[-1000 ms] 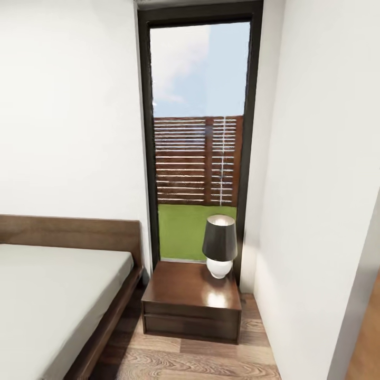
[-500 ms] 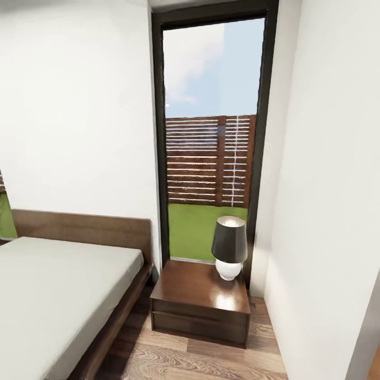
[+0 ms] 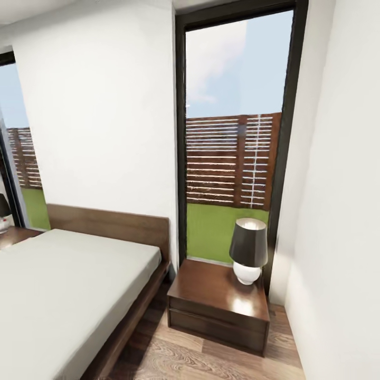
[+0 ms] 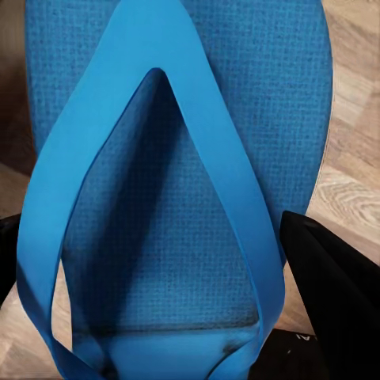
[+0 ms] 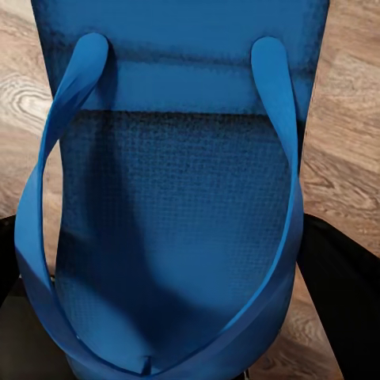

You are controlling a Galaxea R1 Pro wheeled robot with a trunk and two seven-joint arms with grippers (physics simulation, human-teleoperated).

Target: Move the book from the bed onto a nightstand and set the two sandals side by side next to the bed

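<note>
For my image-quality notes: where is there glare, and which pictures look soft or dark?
Head view: a bright glare patch on the nightstand top below the lamp; vertical lines lean. Left wrist view: sandal fairly sharp. Right wrist view: the other sandal darker, its far end blurred.

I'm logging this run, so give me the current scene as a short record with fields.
room: bedroom, wood plank floor
bed: grey mattress, no book on the part in view
nightstand: beside the bed, under the window
lamp: on the nightstand's back right corner
left claw: shut on one blue sandal
right claw: shut on the other sandal
</note>
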